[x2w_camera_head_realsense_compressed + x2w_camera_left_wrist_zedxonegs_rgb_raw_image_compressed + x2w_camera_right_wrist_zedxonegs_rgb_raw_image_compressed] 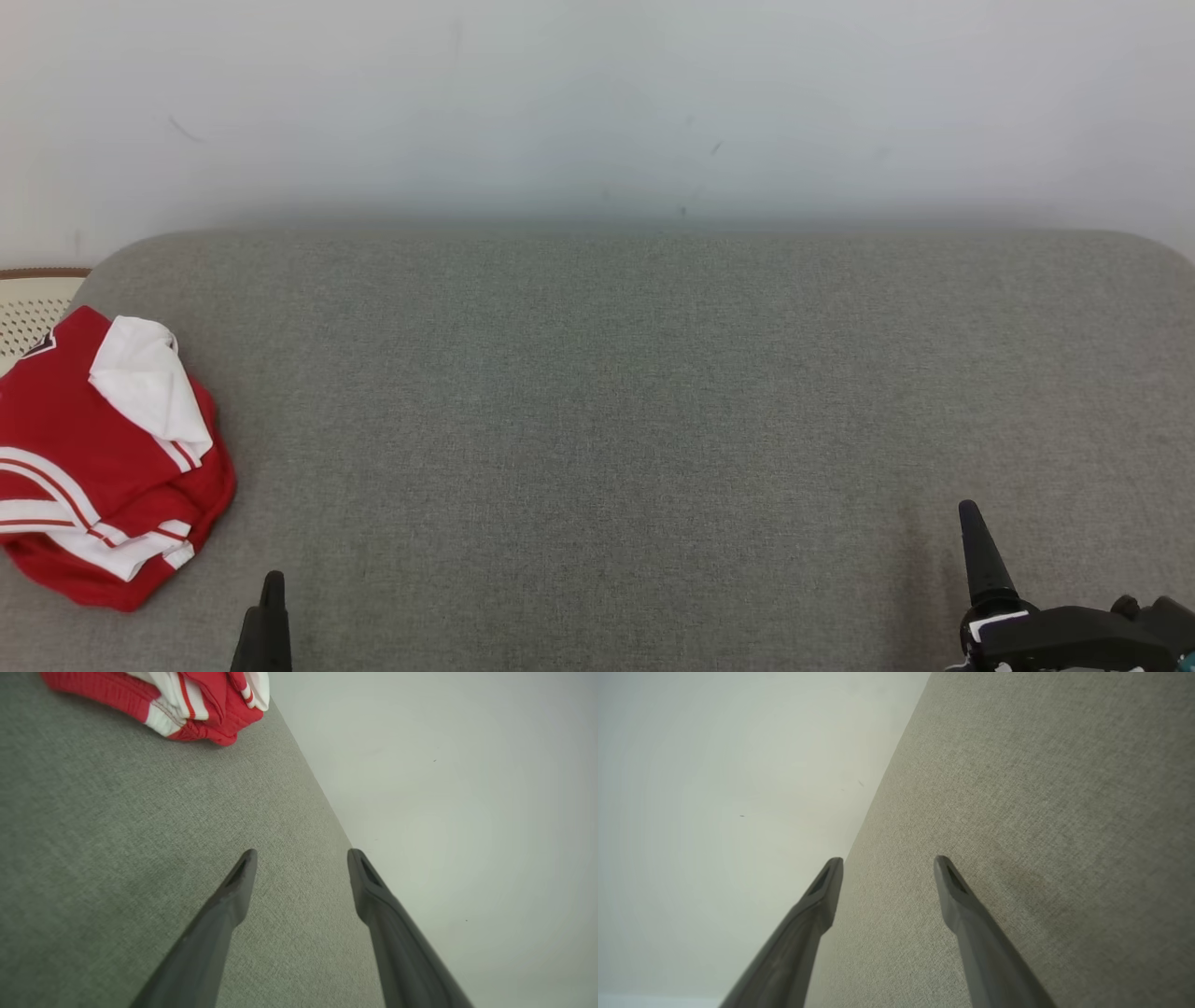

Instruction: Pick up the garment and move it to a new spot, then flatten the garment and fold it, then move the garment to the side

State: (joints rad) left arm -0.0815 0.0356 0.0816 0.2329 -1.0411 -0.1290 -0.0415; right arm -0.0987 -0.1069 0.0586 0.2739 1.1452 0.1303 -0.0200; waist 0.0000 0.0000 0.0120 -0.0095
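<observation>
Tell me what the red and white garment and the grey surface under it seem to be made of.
Garment: soft knit cloth, probably a sports jersey fabric, matte; it slumps in limp folds and its striped edges look ribbed. Grey surface: woven upholstery-type textile, matte and heathered; a fine weave shows, rounded corners hint at padding.

left gripper: two dark grey tapered fingers | right gripper: same, black mount, white marking

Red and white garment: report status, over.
Left gripper, right gripper open, empty. Red and white garment bunched, far left of grey fabric surface. Nothing in the way.
</observation>
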